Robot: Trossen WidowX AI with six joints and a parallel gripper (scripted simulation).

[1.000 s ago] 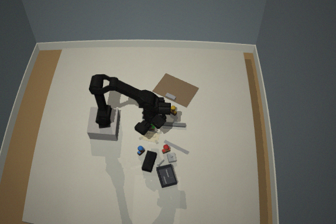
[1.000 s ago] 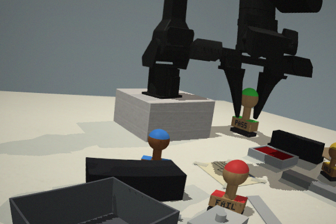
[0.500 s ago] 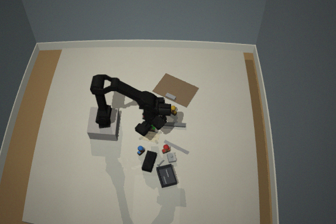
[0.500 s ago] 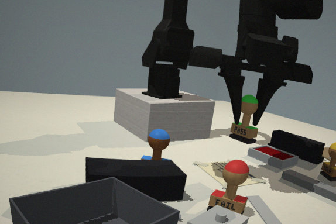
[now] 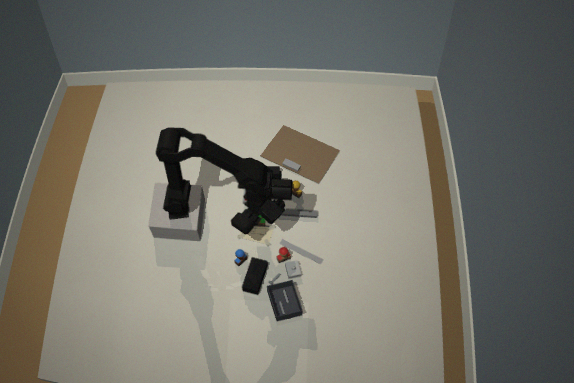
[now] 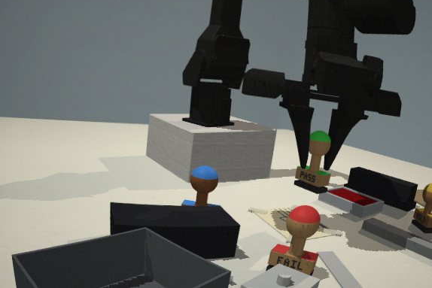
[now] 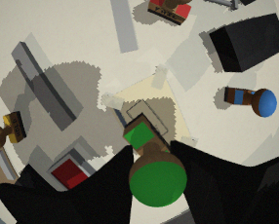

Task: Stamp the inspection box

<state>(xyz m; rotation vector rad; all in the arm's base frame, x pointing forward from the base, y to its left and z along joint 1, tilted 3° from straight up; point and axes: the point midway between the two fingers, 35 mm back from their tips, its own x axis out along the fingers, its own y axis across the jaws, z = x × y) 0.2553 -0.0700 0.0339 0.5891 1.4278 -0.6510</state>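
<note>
My gripper [image 6: 315, 167] [image 7: 151, 149] is shut on the green-topped PASS stamp [image 6: 311, 177] [image 7: 158, 182] and holds it upright, its black base downward, apparently above the bench. In the wrist view the stamp overlaps the near edge of the cream card [image 5: 257, 238] [image 6: 263, 219] [image 7: 151, 86]. The inspection box [image 7: 155, 116] shows as a thin outline on the card, with its near part close to the stamp's base; the base's underside is hidden. The red ink pad [image 6: 350, 195] [image 7: 69, 173] lies open beside the stamp, to its right in the exterior view.
A red FAIL stamp [image 5: 283, 253] [image 6: 293, 259], a blue stamp [image 5: 240, 255] [image 7: 263, 102] and a yellow HOLD stamp [image 5: 296, 187] [image 7: 17, 128] stand around the card. A black block [image 5: 255, 276], a dark tray [image 6: 75, 265] and grey bars [image 5: 301, 251] [image 7: 46, 90] lie nearby.
</note>
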